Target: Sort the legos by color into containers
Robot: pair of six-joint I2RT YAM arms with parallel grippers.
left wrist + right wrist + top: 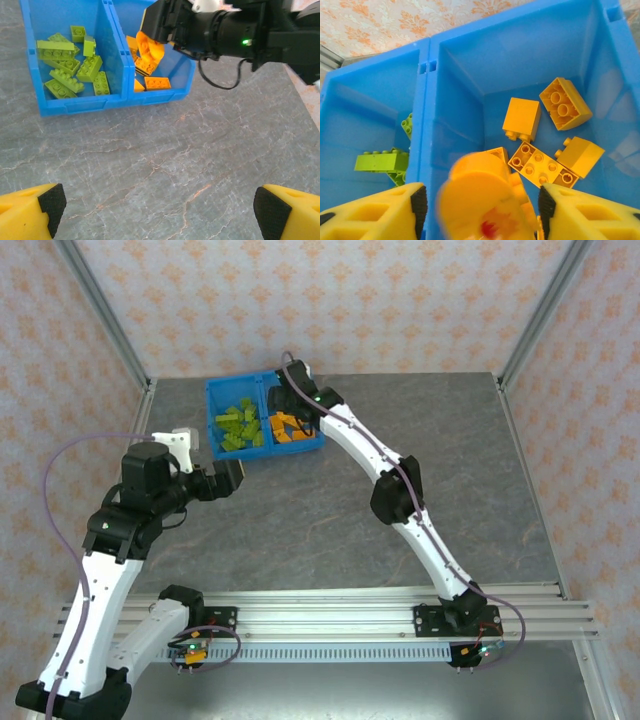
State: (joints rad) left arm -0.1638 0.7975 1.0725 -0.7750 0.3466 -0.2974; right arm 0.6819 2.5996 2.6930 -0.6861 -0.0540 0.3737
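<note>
The blue bin (225, 392) has green bricks (238, 426) left, orange bricks (282, 431) right. The right gripper (298, 414) hangs above the orange side

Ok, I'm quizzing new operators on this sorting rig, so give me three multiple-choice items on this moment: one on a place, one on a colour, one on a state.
1. Where do the green bricks lie?
A) outside the bin
B) in the bin's left compartment, seen from above
C) in the bin's right compartment, seen from above

2. What colour is the round piece between the right gripper's fingers?
A) green
B) blue
C) orange

3. How is the left gripper?
A) open, nothing between its fingers
B) shut on a green brick
C) shut on the round piece

Answers: 1 B, the top view shows them all in that compartment. 2 C, the right wrist view shows it orange. 3 A, its fingers stand wide apart over the bare table.
</note>
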